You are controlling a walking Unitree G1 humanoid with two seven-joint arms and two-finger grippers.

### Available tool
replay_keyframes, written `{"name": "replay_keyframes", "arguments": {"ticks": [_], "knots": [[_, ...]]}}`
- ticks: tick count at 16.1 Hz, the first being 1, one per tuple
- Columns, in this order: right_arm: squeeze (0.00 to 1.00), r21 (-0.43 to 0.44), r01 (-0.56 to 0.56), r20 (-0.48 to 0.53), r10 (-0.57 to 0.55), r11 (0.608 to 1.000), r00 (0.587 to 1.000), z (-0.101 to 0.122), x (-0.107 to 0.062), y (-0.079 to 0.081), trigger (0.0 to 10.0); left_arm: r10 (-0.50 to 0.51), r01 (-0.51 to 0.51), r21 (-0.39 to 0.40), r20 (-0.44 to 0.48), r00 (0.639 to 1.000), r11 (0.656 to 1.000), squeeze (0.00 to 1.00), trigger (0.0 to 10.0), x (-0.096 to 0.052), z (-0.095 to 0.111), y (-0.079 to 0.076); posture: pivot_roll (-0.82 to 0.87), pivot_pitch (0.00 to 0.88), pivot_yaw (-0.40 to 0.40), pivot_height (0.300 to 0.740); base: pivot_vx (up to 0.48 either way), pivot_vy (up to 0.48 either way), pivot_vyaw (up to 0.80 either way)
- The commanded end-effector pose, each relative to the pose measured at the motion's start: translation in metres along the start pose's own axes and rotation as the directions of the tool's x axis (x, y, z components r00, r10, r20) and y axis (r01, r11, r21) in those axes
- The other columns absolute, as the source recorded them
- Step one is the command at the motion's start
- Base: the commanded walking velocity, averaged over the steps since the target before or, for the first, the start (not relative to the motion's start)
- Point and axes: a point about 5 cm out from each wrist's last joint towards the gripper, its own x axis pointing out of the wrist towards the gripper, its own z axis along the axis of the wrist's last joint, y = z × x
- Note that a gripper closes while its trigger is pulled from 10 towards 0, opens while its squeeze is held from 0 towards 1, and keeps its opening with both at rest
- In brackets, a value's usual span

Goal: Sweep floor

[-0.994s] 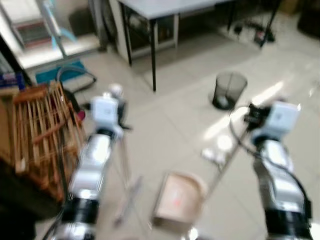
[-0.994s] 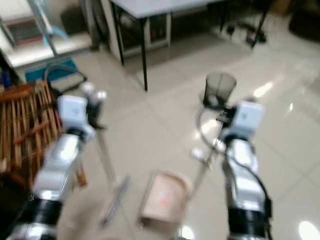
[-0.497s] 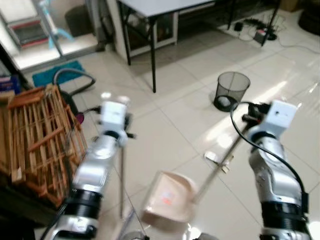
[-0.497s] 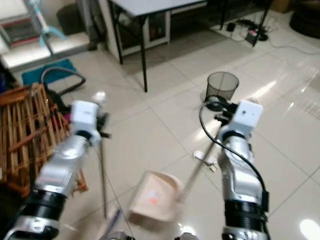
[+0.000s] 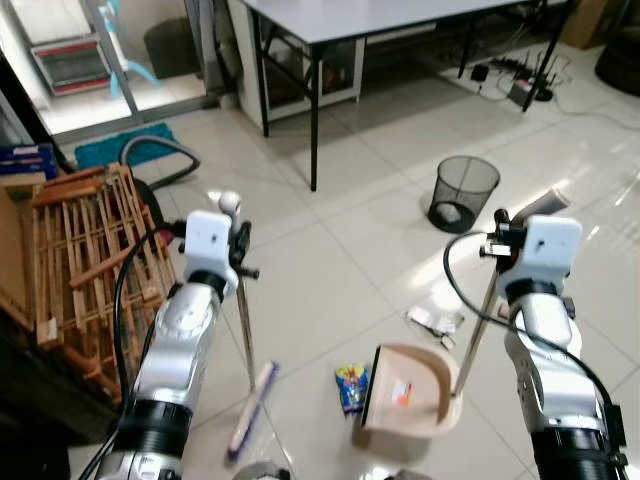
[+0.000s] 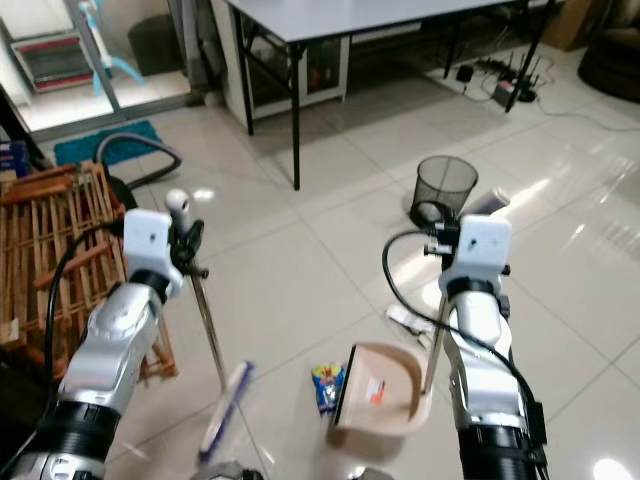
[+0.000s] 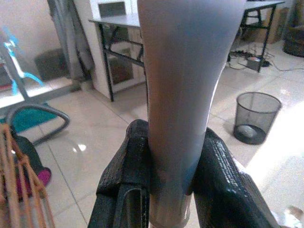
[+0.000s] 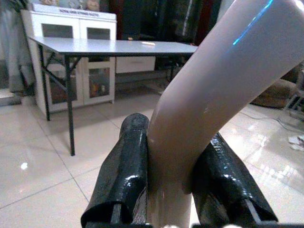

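The left pincer (image 7: 173, 175) is clamped on the handle of the broom (image 5: 243, 335), its two black fingers (image 7: 128, 175) pressed against either side of the grey grip. The broom's shaft runs down from that grip to the brush head (image 5: 251, 410), which rests on the tiled floor (image 5: 330, 250) to the left of the dustpan (image 5: 405, 390). The right pincer (image 8: 166, 175) is closed on the upper handle (image 8: 213, 85) of the dustpan, with a finger on each side of the pale, curved grip. The dustpan's thin shaft (image 5: 475, 335) descends from that grip to the pan, which sits on the floor with its mouth facing left.

A small colourful wrapper (image 5: 350, 386) lies on the floor just beside the dustpan's open mouth, between the pan and the brush head. A piece of white litter (image 5: 433, 320) lies on the floor near the dustpan, on its far side. A black wire wastebasket (image 5: 465, 192) stands well beyond the dustpan, toward the tabletop (image 5: 400, 15). That grey tabletop on black legs stands at the far end of the floor, well apart from the dustpan. A wooden slatted rack (image 5: 85, 260) leans well to the left of the dustpan, past the left arm. A grey hose (image 5: 150, 150) loops on the floor beyond the rack.
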Motion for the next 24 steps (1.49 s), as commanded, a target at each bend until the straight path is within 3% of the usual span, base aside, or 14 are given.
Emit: {"name": "replay_keyframes", "arguments": {"ticks": [1,3,8,9,11,14,19,24], "knots": [[0.00,0.064,0.011,-0.026,-0.009,0.998,1.000,-0.015,-0.004,-0.007,10.0,-0.004,0.004,-0.002,-0.040,0.999,1.000,0.00,10.0,-0.003,-0.014,0.003,-0.01,0.049,0.023,0.740,0.000,0.000,0.00],[0.00,0.114,-0.006,-0.078,0.015,0.994,0.997,-0.028,-0.005,-0.005,10.0,0.029,-0.029,-0.001,-0.083,0.996,1.000,0.00,10.0,-0.002,-0.020,0.007,-0.01,0.051,0.029,0.740,0.000,0.000,0.00],[0.00,0.150,-0.025,-0.094,0.039,0.988,0.995,-0.032,-0.002,0.003,10.0,-0.003,0.002,-0.032,-0.026,1.000,0.999,0.00,10.0,0.003,-0.011,-0.005,-0.01,0.056,0.018,0.740,0.000,0.000,0.00],[0.00,0.159,-0.008,-0.102,0.025,0.987,0.995,-0.031,0.000,0.002,10.0,-0.009,0.010,0.010,-0.049,0.999,1.000,0.00,10.0,0.006,-0.010,-0.007,0.00,0.059,0.012,0.740,0.000,0.000,0.00],[0.00,0.214,0.037,-0.106,-0.015,0.976,0.994,-0.025,0.005,0.000,10.0,-0.015,0.015,0.016,-0.022,1.000,1.000,0.00,10.0,0.010,-0.003,-0.009,0.00,0.069,0.006,0.740,0.000,0.000,0.00],[0.00,0.165,-0.007,-0.065,0.018,0.986,0.998,-0.016,0.009,0.007,10.0,-0.016,0.016,0.009,0.010,1.000,1.000,0.00,10.0,0.014,0.002,-0.010,-0.01,0.059,0.009,0.740,0.000,0.000,0.00],[0.00,0.172,0.000,-0.057,0.010,0.985,0.998,-0.013,0.010,0.003,10.0,0.005,-0.005,0.009,0.014,1.000,1.000,0.00,10.0,0.013,0.003,-0.006,-0.02,0.061,0.019,0.740,0.099,0.000,-0.58],[0.00,0.162,-0.020,-0.042,0.027,0.987,0.999,-0.008,0.012,0.010,10.0,0.022,-0.023,0.024,0.027,0.999,0.999,0.00,10.0,0.015,0.006,0.000,-0.02,0.066,0.018,0.740,0.257,0.000,0.00]]}}
